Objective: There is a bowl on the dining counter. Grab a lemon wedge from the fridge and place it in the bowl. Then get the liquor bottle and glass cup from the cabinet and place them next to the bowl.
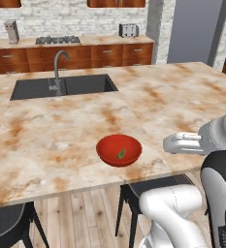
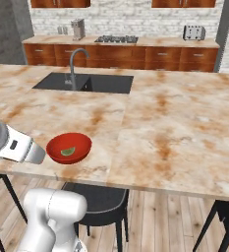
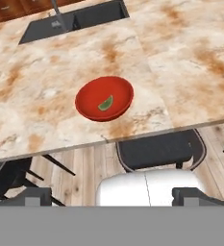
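The small green lemon wedge (image 1: 121, 154) lies inside the round red bowl (image 1: 107, 147), which sits on the marbled beige worktop (image 1: 61, 131) close to its near edge. Going from left to right in the left base view, a dark recessed sink (image 1: 37, 88) with a curved grey faucet (image 1: 59, 65) is set in the worktop well behind the bowl, then comes the bowl, then the white arm beside it to the right. In the hand view the gripper (image 3: 111, 197) is spread wide with nothing between its fingertips (image 3: 34, 196), pulled back from the worktop above a black stool (image 3: 154, 150).
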{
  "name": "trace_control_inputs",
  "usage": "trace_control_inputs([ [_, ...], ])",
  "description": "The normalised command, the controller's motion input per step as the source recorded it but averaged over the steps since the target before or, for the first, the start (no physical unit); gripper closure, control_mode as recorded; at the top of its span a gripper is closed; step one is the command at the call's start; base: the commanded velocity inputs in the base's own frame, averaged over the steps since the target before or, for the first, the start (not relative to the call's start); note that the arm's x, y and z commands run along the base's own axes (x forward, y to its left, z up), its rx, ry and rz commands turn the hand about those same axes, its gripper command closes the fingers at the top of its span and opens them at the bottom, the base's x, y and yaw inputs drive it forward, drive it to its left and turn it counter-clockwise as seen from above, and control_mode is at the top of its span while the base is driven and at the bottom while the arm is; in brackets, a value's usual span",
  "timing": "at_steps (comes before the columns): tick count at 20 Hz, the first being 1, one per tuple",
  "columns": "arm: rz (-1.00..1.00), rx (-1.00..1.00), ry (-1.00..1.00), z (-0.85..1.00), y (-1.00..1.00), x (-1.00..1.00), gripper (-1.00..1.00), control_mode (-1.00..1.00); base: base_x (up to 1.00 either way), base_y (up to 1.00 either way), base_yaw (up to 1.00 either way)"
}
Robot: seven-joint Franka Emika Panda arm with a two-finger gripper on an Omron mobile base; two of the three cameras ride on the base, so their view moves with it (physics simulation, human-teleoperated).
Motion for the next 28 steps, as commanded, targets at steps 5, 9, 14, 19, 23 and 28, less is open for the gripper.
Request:
trace_control_inputs([
  [5, 0.0, -0.01, 0.0, -0.03, 0.0, -0.04, -1.0, -1.0, 0.0, 0.0, 0.0],
  [9, -0.02, 0.0, -0.03, -0.09, -0.07, -0.39, -1.0, 1.0, -0.22, 0.0, -0.02],
  [14, 0.0, 0.0, 0.0, 0.0, 0.0, 0.0, -1.0, 1.0, -0.72, -0.14, -0.35],
  [19, 0.0, 0.0, 0.0, 0.0, 0.0, 0.0, -1.0, 1.0, -0.03, -0.25, -0.64],
  [23, 0.0, 0.0, 0.0, 0.0, 0.0, 0.0, -1.0, 1.0, 0.03, -0.21, -0.72],
  [28, 0.0, 0.0, 0.0, 0.0, 0.0, 0.0, -1.0, 1.0, 0.09, -0.21, -0.7],
])
